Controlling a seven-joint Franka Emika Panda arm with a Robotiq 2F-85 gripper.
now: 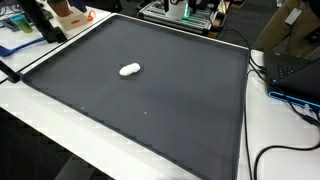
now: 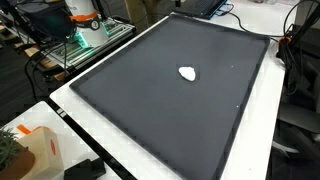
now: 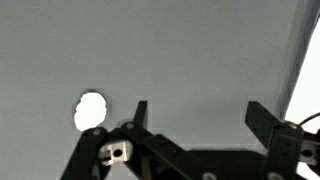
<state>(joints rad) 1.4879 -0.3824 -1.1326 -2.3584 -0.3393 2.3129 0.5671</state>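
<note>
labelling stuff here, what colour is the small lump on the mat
The lump is white, clearest in an exterior view.

No text, label, brand, number or sign can be read on the mat in either exterior view or in the wrist view. The small white oval object (image 1: 130, 69) and the dark grey mat (image 1: 150, 115) under it show plain, unmarked surfaces.

Count: one white lump (image 1: 130, 69), single in both exterior views and in the wrist view; one dark mat (image 1: 170, 110) under it. One gripper (image 3: 197, 108), two fingers (image 3: 140, 112). Off the mat, in an exterior view, one laptop (image 1: 295, 65); in an exterior view, one orange-and-white container (image 2: 42, 148); loose cables too tangled to count.
</note>
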